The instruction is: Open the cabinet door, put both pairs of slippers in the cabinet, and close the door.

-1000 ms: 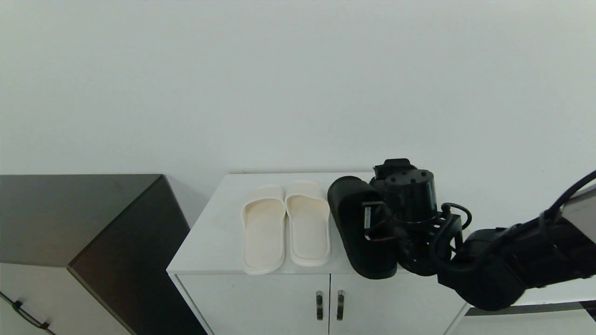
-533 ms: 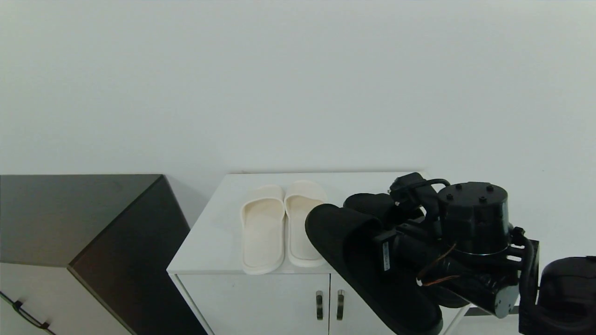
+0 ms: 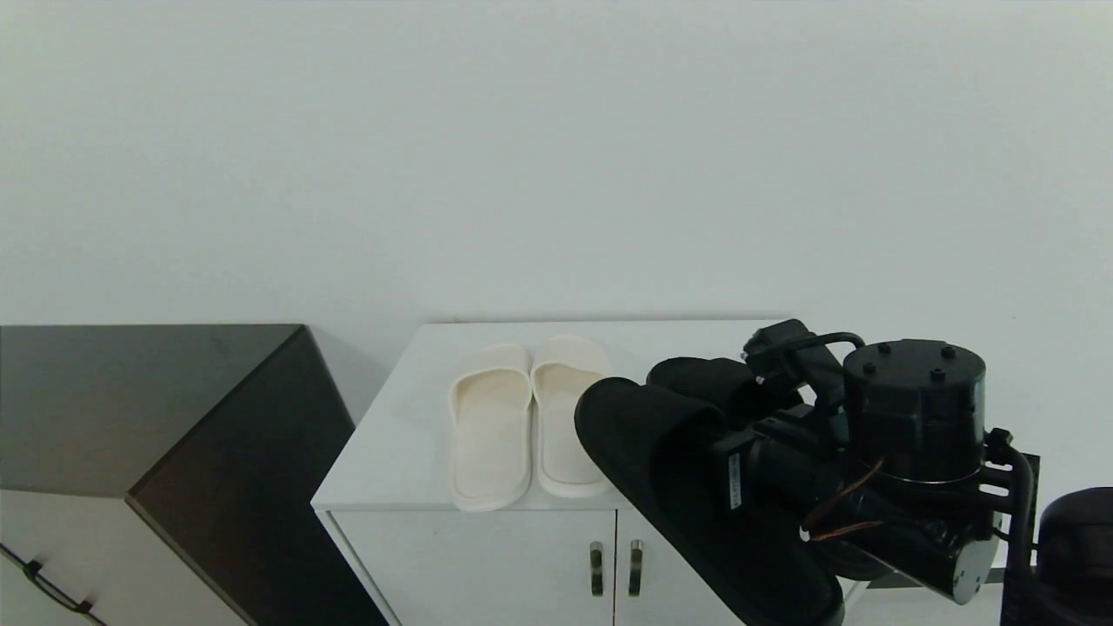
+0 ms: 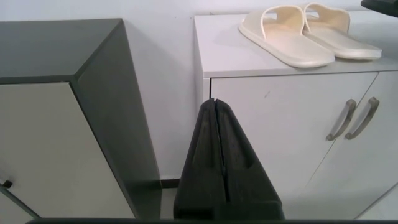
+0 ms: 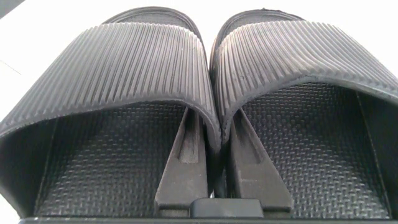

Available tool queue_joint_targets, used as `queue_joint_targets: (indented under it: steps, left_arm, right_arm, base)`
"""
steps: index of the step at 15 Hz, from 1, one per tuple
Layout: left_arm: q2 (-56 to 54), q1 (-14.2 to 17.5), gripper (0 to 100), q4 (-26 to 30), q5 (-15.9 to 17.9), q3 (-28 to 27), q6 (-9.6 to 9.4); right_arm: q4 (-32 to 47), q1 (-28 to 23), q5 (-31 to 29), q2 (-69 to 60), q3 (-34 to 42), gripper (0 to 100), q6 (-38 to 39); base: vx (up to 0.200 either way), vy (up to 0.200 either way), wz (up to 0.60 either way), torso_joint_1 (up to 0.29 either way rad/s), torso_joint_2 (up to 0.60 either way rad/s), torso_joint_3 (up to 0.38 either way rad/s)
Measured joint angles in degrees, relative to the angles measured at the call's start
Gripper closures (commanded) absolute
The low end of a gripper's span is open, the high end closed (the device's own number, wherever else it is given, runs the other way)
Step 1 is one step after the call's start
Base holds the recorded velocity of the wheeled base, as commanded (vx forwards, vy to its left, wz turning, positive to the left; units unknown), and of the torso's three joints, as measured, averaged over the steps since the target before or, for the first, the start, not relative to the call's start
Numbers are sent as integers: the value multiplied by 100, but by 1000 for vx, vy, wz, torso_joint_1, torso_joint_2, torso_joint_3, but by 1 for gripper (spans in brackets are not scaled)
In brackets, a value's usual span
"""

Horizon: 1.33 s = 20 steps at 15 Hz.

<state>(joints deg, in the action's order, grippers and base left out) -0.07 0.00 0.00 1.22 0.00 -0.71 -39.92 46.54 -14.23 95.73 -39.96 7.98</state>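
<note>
— Caught at what step?
— Carrying before opening. Gripping the black slippers (image 3: 687, 487) in the right claw (image 5: 214, 134), with a finger under each ribbed strap and the two inner strap edges squeezed between. Held tilted off the top of the white cabinet (image 3: 417, 452), at 3 o'clock of the cream slippers (image 3: 491, 430), with the near sole jutting past the front edge.

— And the cream pair?
— Lying flat and side by side on the cabinet top, apparently not yet dealt with.

— Next, then?
— Probably opening a door. Facing both doors shut, with the two handles (image 3: 596, 569) at 6 o'clock of the cream pair. Likely a job for the left claw (image 4: 215, 109), pressed tight on nothing, low before the cabinet's left half. Would need spreading, hooking a handle and swinging it wide, while keeping clear of the carried pair.

— Anything hard to make out?
— Plenty. Cannot see inside the cabinet, so no judging the room there. Cannot see most of the right door or the top's right end behind the arm and near slipper. From the head camera, can make out only one end of the far black slipper.
</note>
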Motion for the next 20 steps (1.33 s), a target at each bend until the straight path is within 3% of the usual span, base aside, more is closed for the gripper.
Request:
queue_joint_targets:
  steps: [10, 20]
  left_arm:
    - [0, 0, 100, 0, 0, 0, 0]
    - [0, 0, 100, 0, 1, 0, 9]
  right_arm:
    - [-63, 1, -2, -56, 80, 100, -77]
    - [-83, 11, -9, -111, 184, 100, -88]
  base:
    - [-200, 0, 0, 0, 2, 2]
    - [0, 0, 0, 0, 0, 0]
